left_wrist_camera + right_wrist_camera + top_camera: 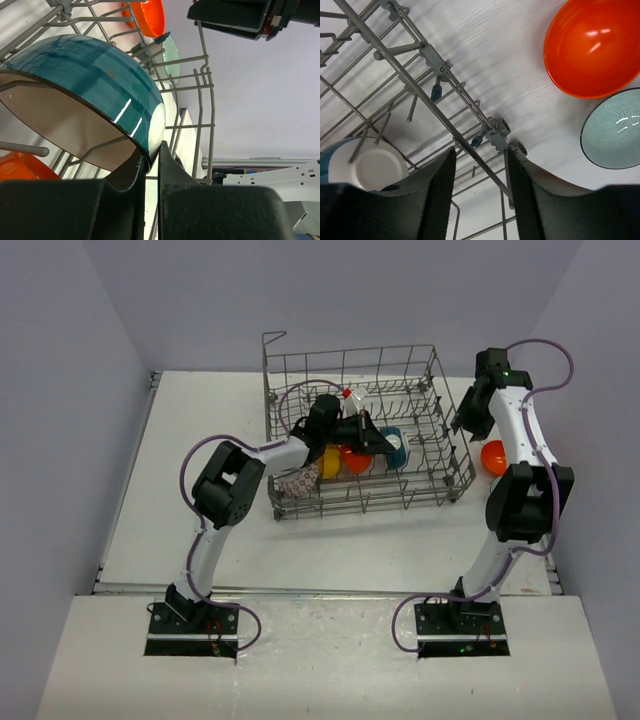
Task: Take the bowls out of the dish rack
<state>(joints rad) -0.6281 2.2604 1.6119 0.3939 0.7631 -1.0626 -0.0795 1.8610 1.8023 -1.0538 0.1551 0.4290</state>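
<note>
The glossy teal round bowl (90, 70), cream inside, stands on edge in the grey wire dish rack (432, 415), its opening facing left. The left gripper (150, 159) pinches its rim; the right gripper (479, 165) is spread apart.

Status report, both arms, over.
Left gripper shut on teal bowl rim, inside dish rack. Right gripper open above rack's side wires. Orange bowl, pale green bowl out on table. Tines crowd teal bowl.

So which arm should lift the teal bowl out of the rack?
Left. The left gripper grips the teal bowl by its rim inside the rack; the right gripper hangs open over its side wires.
</note>
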